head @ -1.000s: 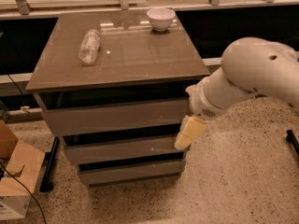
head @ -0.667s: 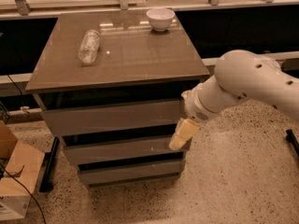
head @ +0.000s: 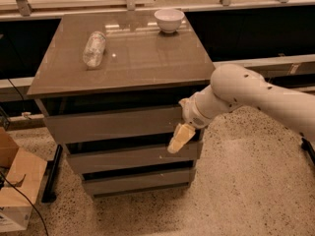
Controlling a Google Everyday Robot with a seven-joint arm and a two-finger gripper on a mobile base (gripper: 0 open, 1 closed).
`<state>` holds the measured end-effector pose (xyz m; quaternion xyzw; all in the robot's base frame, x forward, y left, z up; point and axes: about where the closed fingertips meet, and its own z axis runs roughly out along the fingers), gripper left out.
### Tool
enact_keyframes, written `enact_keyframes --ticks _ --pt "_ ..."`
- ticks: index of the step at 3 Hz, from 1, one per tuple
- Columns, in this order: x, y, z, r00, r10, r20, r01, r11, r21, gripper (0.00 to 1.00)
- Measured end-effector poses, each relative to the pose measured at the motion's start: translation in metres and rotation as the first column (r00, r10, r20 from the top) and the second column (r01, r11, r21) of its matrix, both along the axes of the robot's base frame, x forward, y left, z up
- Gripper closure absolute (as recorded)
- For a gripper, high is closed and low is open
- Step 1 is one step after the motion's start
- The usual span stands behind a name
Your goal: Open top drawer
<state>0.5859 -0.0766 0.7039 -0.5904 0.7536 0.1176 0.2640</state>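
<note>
Three-drawer cabinet (head: 138, 63) seen from above and in front, with the robot's white arm (head: 236, 92) reaching in from the right. The top drawer (head: 113, 124), the tallest of the three grey fronts, sits directly under the glossy tabletop and appears shut or very nearly so, its panel roughly in line with the middle drawer (head: 128, 157) and the bottom drawer (head: 138, 181) below. The cream-coloured gripper (head: 180, 138) hangs tilted downward at the right end of the top drawer's lower edge, across the dark gap that separates it from the middle drawer; it is spread fully open, but whether it touches the panel cannot be told. This placement is probably explained by the plain, handleless front: the lower lip over the gap looks like one possible purchase for a pull, and approaching low from the side keeps the arm clear of the tabletop. A clear plastic bottle (head: 94, 48) lies on its side at the left of the top and a white bowl (head: 169, 19) stands near the back edge; both may shift if the cabinet is jerked. A cardboard box (head: 17, 191) rests on the speckled floor (head: 246, 191) at lower left.
</note>
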Motion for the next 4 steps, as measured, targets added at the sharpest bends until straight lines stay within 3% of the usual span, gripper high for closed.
enact_keyframes --ticks 1,2,3,4 --pt "0.028 0.007 -0.025 0.9997 0.021 -0.013 -0.020 0.999 0.026 0.00" --pt "0.036 0.008 -0.032 0.9995 0.026 -0.017 -0.025 0.999 0.026 0.00" --pt "0.053 0.011 -0.043 0.9982 0.050 -0.034 -0.049 0.999 0.013 0.18" --pt "0.046 0.016 -0.046 0.9928 0.103 -0.062 -0.105 0.994 -0.025 0.42"
